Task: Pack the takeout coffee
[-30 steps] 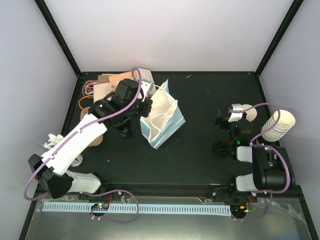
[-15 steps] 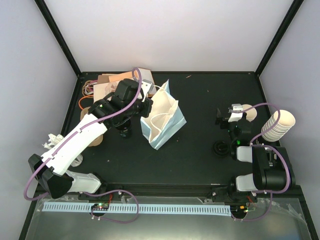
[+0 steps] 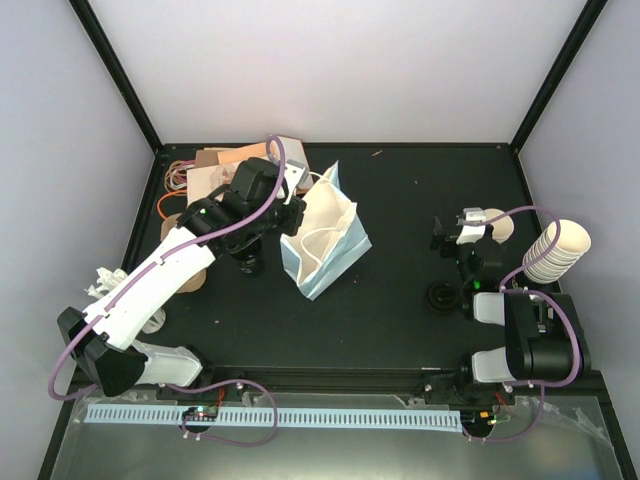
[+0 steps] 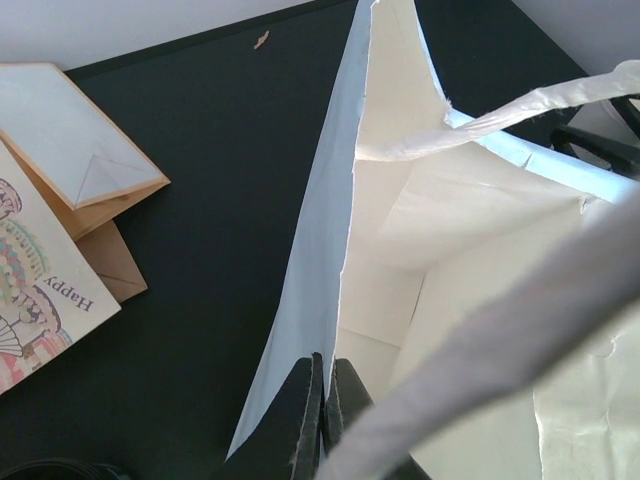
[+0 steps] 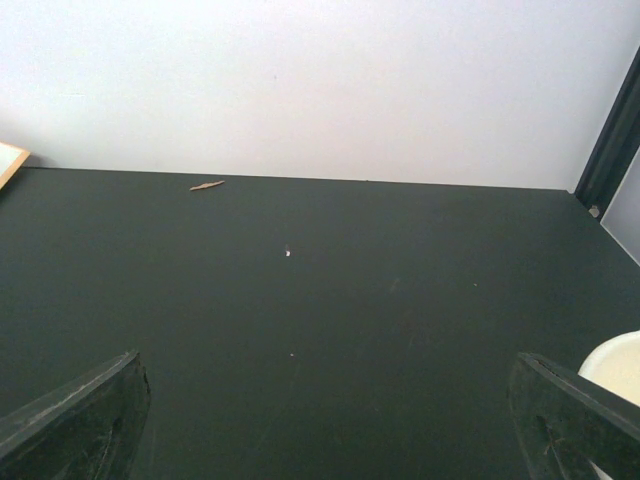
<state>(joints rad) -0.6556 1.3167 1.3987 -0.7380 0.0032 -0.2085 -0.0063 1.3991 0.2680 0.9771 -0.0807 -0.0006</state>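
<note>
The takeout coffee [image 3: 443,297] shows as a black disc on the dark table, just near-side of my right gripper [image 3: 463,235]. That gripper stands open over bare table [image 5: 325,430], with nothing between its fingers [image 5: 75,420]. A light-blue paper bag [image 3: 325,240] stands open left of the middle. My left gripper [image 3: 290,225] is shut on the bag's left wall [image 4: 328,375], one jaw inside and one outside. The bag's pale inside [image 4: 400,270] shows nothing in it, and a handle strip [image 4: 520,110] crosses its mouth.
A stack of lidless cream cups [image 3: 555,250] lies at the right edge, and one cream cup rim [image 5: 615,365] shows by my right finger. Brown envelopes and a printed card [image 4: 60,190] lie back left beside orange cords [image 3: 172,180]. White crumpled paper [image 3: 105,280] is at the left.
</note>
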